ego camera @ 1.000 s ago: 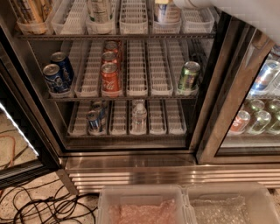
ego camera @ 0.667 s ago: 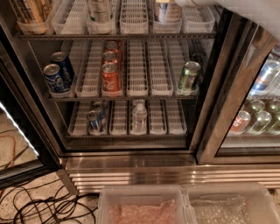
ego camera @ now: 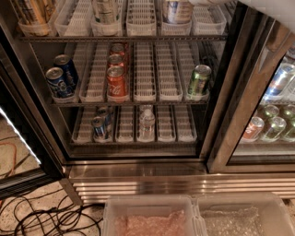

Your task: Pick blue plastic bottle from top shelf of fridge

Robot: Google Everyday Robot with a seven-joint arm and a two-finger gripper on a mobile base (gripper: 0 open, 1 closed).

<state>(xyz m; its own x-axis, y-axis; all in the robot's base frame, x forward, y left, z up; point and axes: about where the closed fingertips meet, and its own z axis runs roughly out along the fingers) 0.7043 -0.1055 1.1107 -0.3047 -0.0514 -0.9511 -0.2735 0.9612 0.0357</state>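
Observation:
The blue plastic bottle (ego camera: 177, 10) stands in a white lane tray on the top shelf (ego camera: 138, 38) of the open fridge (ego camera: 138, 182). Only its lower part, with a white-and-blue label, shows at the top edge of the camera view. My gripper (ego camera: 205, 2) is at the very top edge, just right of and above the bottle, at the end of the white arm (ego camera: 272, 11) that comes in from the top right. Most of the gripper is cut off.
A green-and-white labelled bottle (ego camera: 105, 10) and a yellowish bottle (ego camera: 31, 14) share the top shelf. A few cans stand on the middle rack; a small water bottle (ego camera: 146, 123) stands below. The glass door frame (ego camera: 235, 92) is on the right, with cables (ego camera: 41, 216) and plastic bins (ego camera: 193, 219) on the floor.
The white arm and gripper have drawn slightly up toward the top edge, so less of them shows. The bottles and cans have not moved.

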